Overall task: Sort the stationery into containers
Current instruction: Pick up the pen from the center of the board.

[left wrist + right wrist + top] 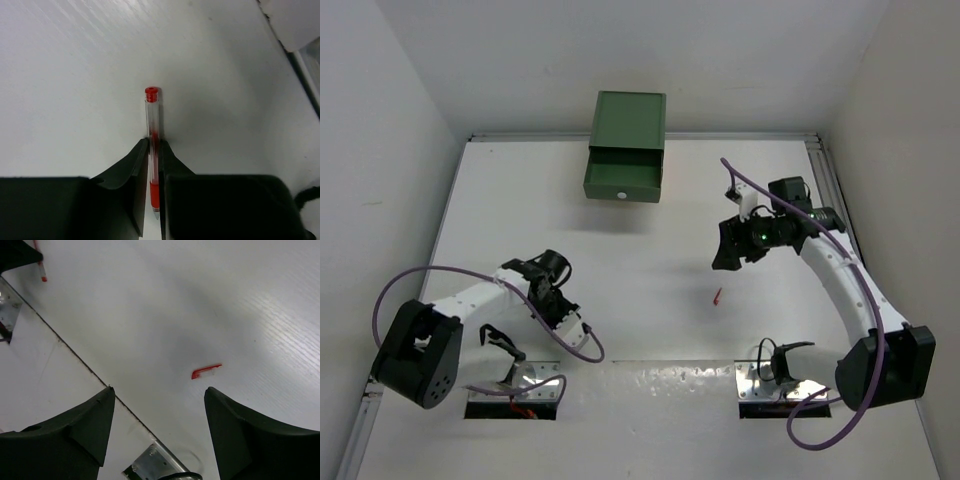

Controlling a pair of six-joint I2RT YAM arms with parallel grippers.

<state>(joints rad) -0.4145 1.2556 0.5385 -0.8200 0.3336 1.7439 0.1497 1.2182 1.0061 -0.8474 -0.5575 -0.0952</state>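
Jutting open from green cabinet (630, 118): green drawer (623, 183).

White table (520, 220): painted board with a faint grain and a matt surface. A thin dark seam (650, 362) crosses it near the front edge, and the strip in front of the seam shows patchy glare. A metal rail (827, 180) runs along the right side and the back edge. Plain pale walls close three sides: back wall (620, 50), left wall (370, 150), right wall (910, 120). The light is soft and comes from above; shadows are faint.
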